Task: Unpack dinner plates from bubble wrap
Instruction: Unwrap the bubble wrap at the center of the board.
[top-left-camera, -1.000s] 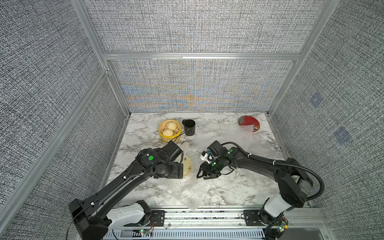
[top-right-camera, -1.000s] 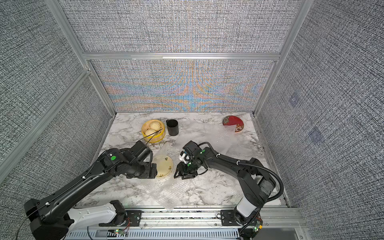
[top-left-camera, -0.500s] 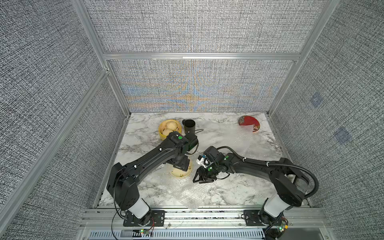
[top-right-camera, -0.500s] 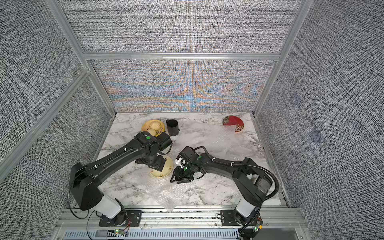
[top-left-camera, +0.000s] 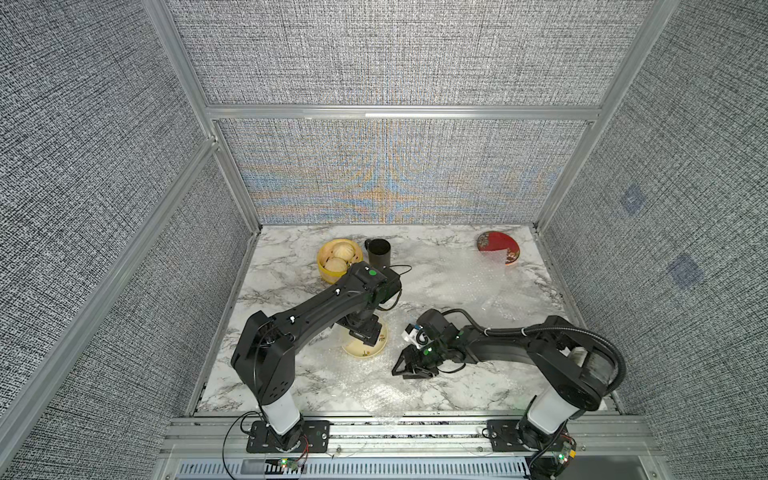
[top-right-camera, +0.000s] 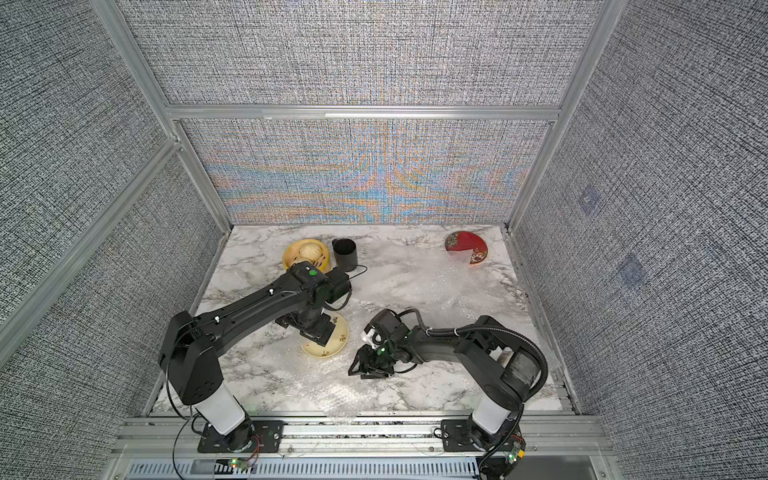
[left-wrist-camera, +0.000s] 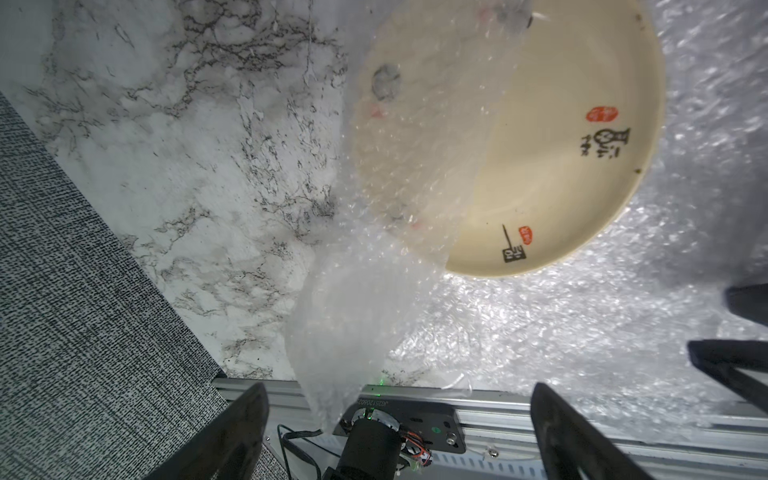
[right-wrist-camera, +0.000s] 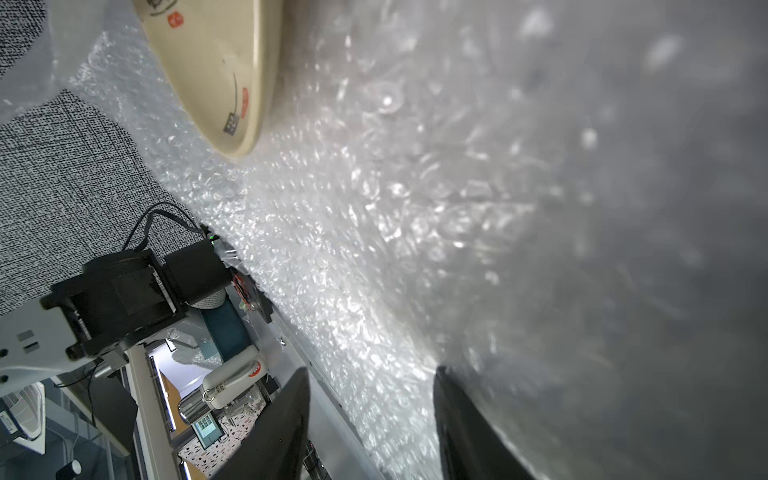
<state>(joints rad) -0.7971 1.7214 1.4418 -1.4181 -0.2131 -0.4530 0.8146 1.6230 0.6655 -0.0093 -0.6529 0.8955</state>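
Well, down on the white marble-patterned table (top-left-camera: 282, 266) a clear, bubbled sheet of bubble wrap (top-left-camera: 374, 386) lies spread across the near half, and both black arms are over it. The left arm (top-left-camera: 316, 307) reaches in from the near-left corner, the right arm (top-left-camera: 498, 345) from the near-right.

Middle of the table, there's the round cream plate with the cream rim (top-left-camera: 361, 351), sitting on that wrap. The left wrist view shows this plate (left-wrist-camera: 561, 166) with a flap of wrap draped over one side and small dark and red marks on the bare side. Far right corner holds the dark red plate with patterned rim (top-left-camera: 496, 245), and a second sheet (top-left-camera: 478, 282) overlaps its near edge. Back left sits a yellow round steamer basket (top-left-camera: 322, 266) with pale buns (top-left-camera: 338, 251), a black cup (top-left-camera: 378, 253) just beside it.

The left pincer (top-left-camera: 361, 332) hovers right above the cream plate, jaws spread wide, the loose flap rising between them, gripped by neither. The right pincer (top-left-camera: 409, 368) sits low on the sheet beside the plate, jaws partly apart, nothing visibly pinched.
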